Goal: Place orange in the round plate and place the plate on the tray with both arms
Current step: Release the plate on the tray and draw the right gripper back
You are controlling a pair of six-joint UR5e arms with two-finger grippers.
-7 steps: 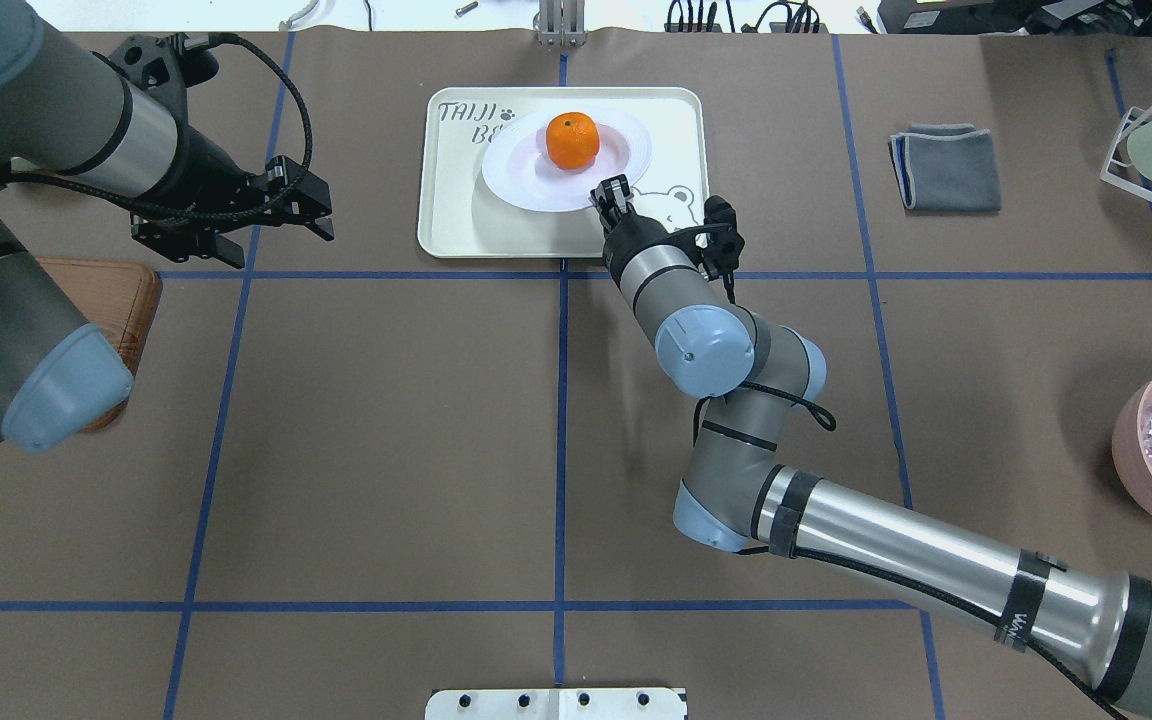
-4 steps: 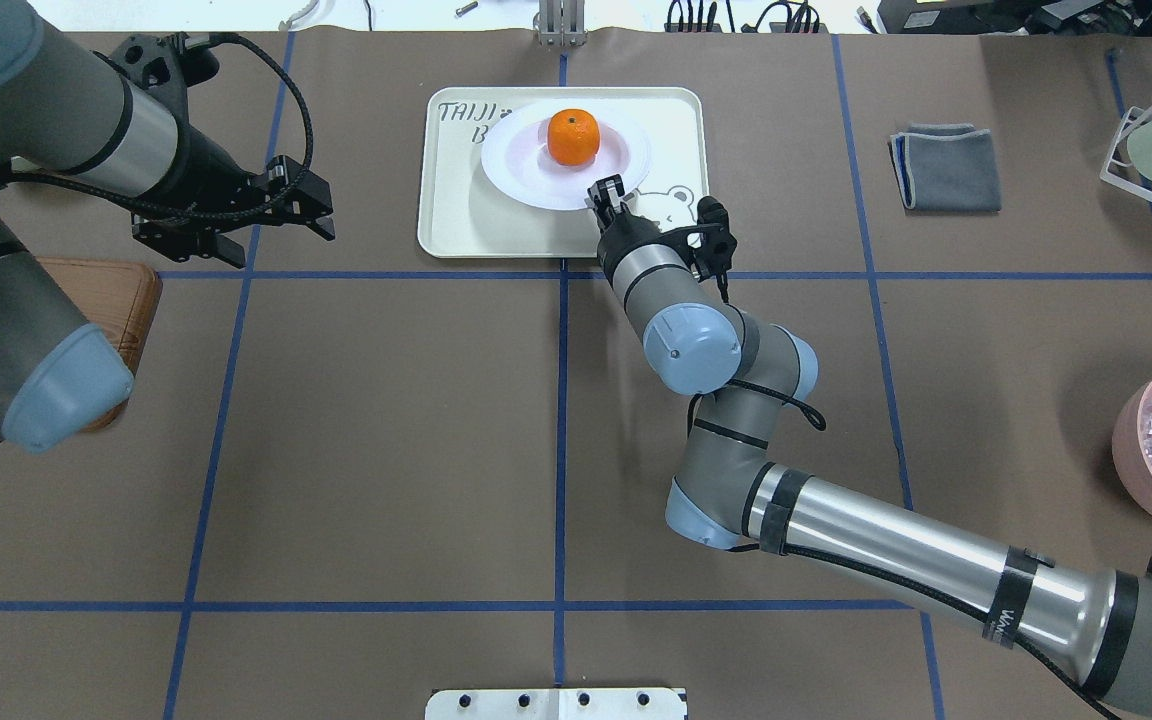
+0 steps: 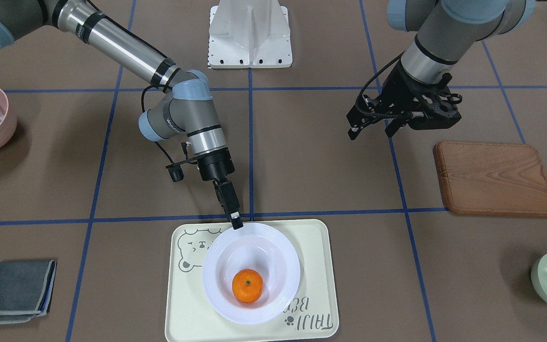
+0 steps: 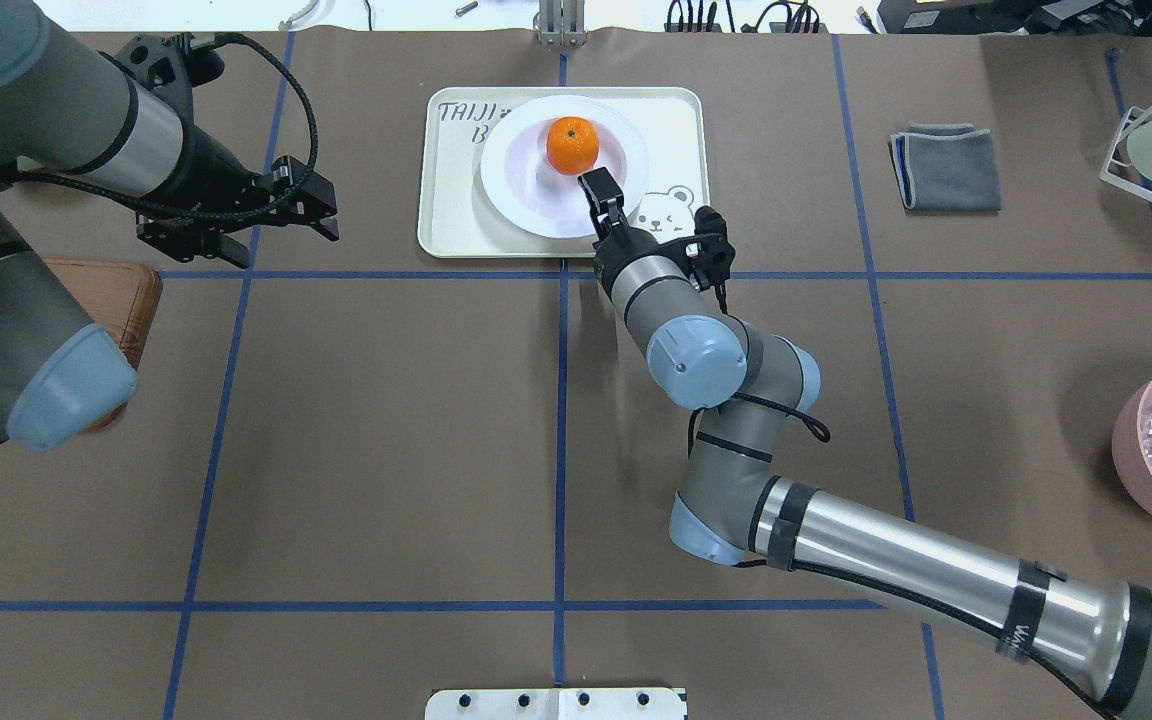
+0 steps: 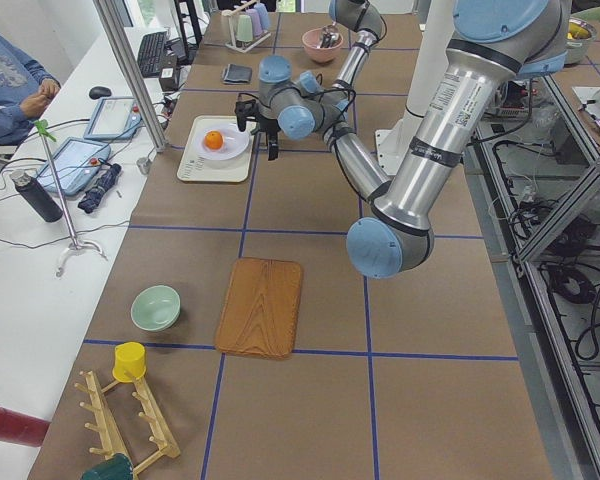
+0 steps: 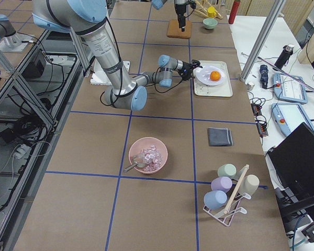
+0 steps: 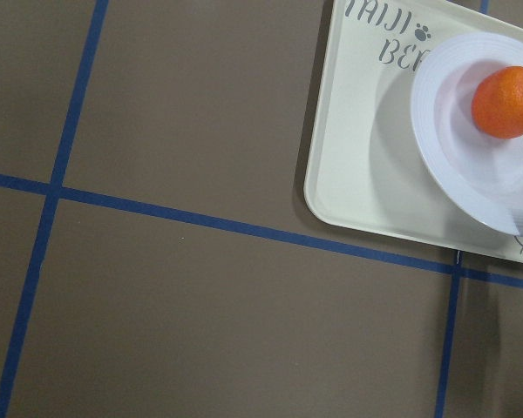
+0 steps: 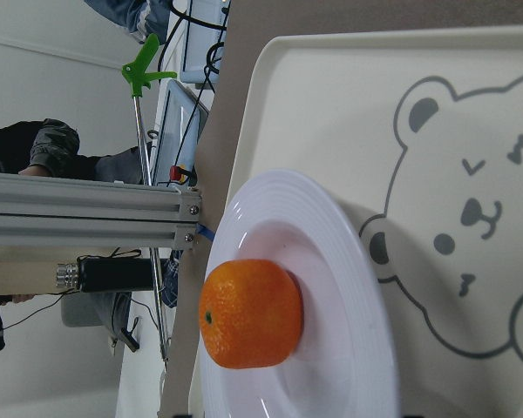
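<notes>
Two arms, one plate set on the tray

Front-facing view: the orange (image 3: pixel 247 285) sits in the round plate (image 3: pixel 273 256) on the tray (image 3: pixel 315 266). The right gripper (image 3: pixel 235 221) releases the plate's robot-side rim, jaws opening. The left gripper (image 3: pixel 371 132) hangs spread and empty, well off the tray, near the wooden board (image 3: pixel 494 178). Overhead: the right arm is nearer; nothing stands between. Left wrist view: only bare table before the tray.

The orange (image 4: pixel 572 145) is bright orange with a tiny green stem dot. The round plate (image 4: pixel 521 190) is glossy white with ridged rim rings. The tray (image 4: pixel 451 200) is pale cream-yellow, with a grey bear face and grey lettering. The table (image 4: pixel 386 430) is brown, crossed by blue tape lines. The wooden board (image 3: pixel 492 178) is reddish brown, grained. The cloth (image 4: pixel 946 170) is grey
</notes>
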